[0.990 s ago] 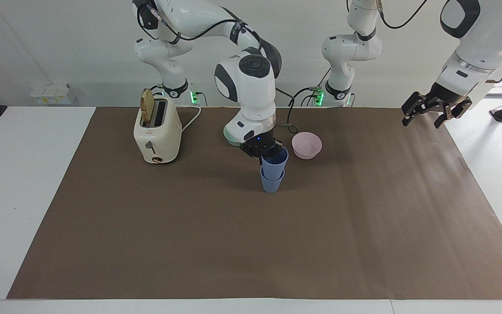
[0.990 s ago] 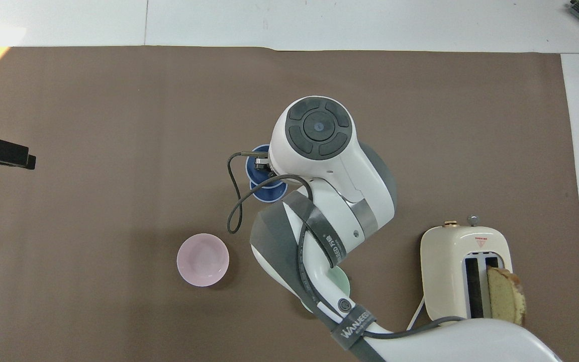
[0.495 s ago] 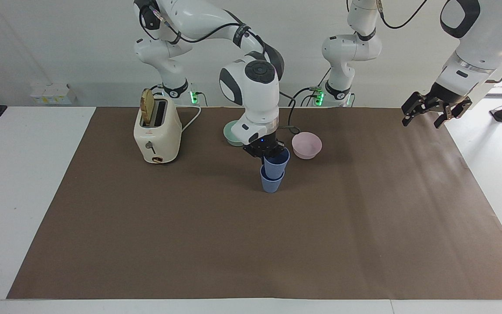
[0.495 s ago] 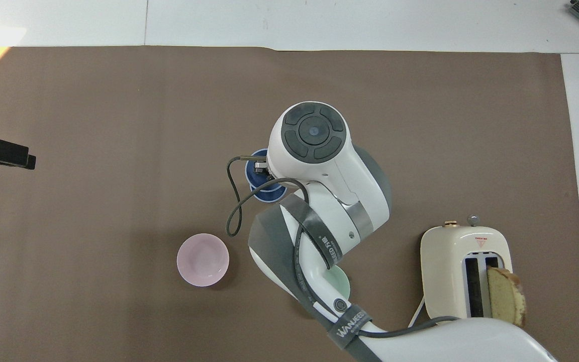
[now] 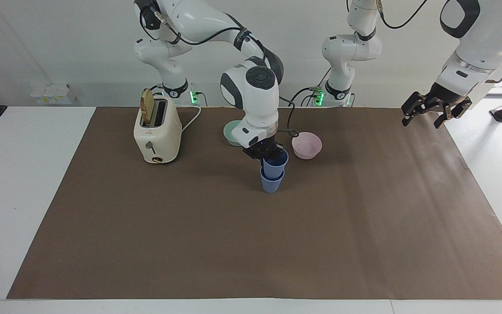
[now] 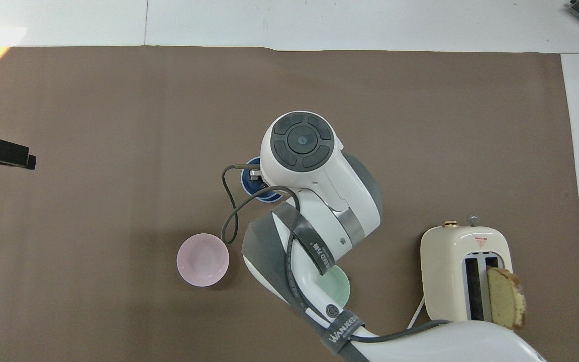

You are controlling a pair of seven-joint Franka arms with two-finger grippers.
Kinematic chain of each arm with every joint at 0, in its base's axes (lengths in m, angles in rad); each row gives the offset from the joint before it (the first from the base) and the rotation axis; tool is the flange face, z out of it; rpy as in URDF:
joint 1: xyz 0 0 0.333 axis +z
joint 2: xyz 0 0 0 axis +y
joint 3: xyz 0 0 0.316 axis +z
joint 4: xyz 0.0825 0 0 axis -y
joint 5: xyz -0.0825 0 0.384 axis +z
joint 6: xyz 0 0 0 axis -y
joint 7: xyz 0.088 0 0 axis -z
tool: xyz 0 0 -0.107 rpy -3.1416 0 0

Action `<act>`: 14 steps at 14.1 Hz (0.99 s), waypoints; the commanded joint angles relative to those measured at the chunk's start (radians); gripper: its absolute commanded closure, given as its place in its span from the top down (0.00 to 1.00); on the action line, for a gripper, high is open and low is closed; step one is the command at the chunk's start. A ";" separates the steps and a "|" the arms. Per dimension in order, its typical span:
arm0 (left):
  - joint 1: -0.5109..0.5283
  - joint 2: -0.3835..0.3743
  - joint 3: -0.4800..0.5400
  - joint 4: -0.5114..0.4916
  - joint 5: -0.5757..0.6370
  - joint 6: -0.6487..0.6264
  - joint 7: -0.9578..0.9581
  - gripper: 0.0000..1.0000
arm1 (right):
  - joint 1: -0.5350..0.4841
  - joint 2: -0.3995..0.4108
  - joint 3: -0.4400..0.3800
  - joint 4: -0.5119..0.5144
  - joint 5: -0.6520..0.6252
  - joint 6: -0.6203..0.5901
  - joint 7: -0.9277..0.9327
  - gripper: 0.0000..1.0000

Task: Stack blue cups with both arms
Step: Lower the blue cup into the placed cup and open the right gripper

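You have two blue cups near the middle of the brown mat, one nested in the other. The lower cup (image 5: 271, 184) stands on the mat and the upper cup (image 5: 274, 165) sits inside it, leaning a little toward the left arm's end of the table. From overhead only a sliver of the stack (image 6: 251, 182) shows past the right arm's wrist.

Your right gripper (image 5: 266, 153) is down at the upper cup's rim, on the side nearer the robots. It touches or overlaps the rim, and its claw is clamped on the cup.

The pink bowl (image 5: 306, 145) stands just beside the stack, slightly nearer the robots, and looks empty from above. The green bowl (image 5: 232, 132) is mostly hidden by the right arm, so its contents cannot be read. The toaster (image 5: 157, 131) toward the right arm's end holds one slice of bread (image 5: 147, 107) sticking up from a slot.

Your left gripper (image 5: 429, 111) hangs in the air over the mat's edge at the left arm's end, claw spread wide and holding nothing; that arm waits.

Against a second ago, the right arm's wrist has moved down and back toward the robots, uncovering more of the green bowl, while the gripper stays at the cup. The upper cup has come down with it; the lower cup, bowls and toaster have not shifted.
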 commanded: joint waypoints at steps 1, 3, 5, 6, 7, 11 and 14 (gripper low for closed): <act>0.012 0.011 -0.010 0.024 0.005 -0.016 -0.001 1.00 | -0.007 -0.003 0.006 -0.044 -0.019 0.057 0.021 0.00; 0.012 0.011 -0.010 0.024 0.005 -0.016 -0.001 1.00 | -0.018 -0.003 0.006 -0.053 -0.016 0.074 0.020 0.94; 0.012 0.011 -0.010 0.024 0.005 -0.016 -0.001 1.00 | -0.012 -0.003 0.006 -0.050 -0.026 0.091 0.015 1.00; 0.012 0.011 -0.010 0.024 0.005 -0.016 -0.001 1.00 | -0.009 -0.003 0.006 -0.045 -0.026 0.088 0.021 1.00; 0.012 0.011 -0.010 0.024 0.005 -0.016 -0.001 1.00 | -0.007 -0.005 0.004 -0.044 -0.028 0.080 0.021 1.00; 0.014 0.011 -0.010 0.024 0.005 -0.016 0.002 1.00 | -0.034 -0.063 -0.014 0.007 -0.034 -0.030 0.015 1.00; 0.012 0.011 -0.010 0.023 0.005 -0.016 0.000 1.00 | -0.123 -0.131 -0.019 0.065 -0.049 -0.138 -0.051 1.00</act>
